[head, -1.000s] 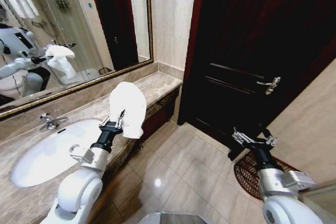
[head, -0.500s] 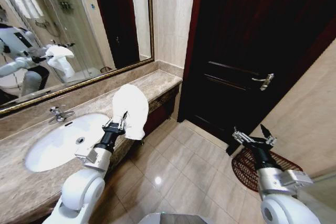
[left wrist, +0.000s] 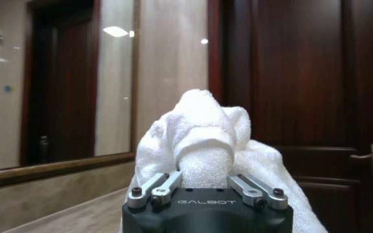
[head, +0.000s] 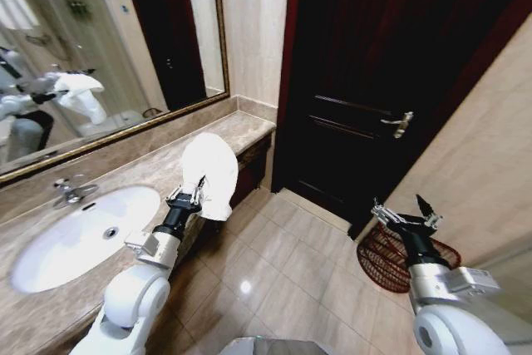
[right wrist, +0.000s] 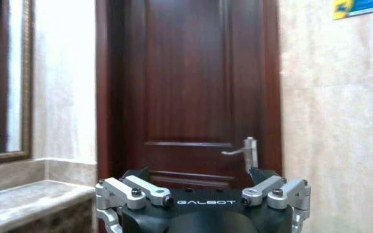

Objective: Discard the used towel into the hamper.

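Observation:
A white towel hangs bunched in my left gripper, which is shut on it and held up beside the front of the marble counter. In the left wrist view the towel bulges out between the closed fingers. The hamper, a dark red-brown wire basket, stands on the floor at the right, against the wall beside the door. My right gripper is held up over the hamper's near side, open and holding nothing. The right wrist view shows its spread fingers.
A marble counter with a white sink and a tap runs along the left under a large mirror. A dark wooden door with a lever handle is straight ahead. Tiled floor lies between the counter and the hamper.
The whole view has swung and the scene has shifted; the hamper now sits further left and shows more of itself. Both arms keep their poses, the towel still held.

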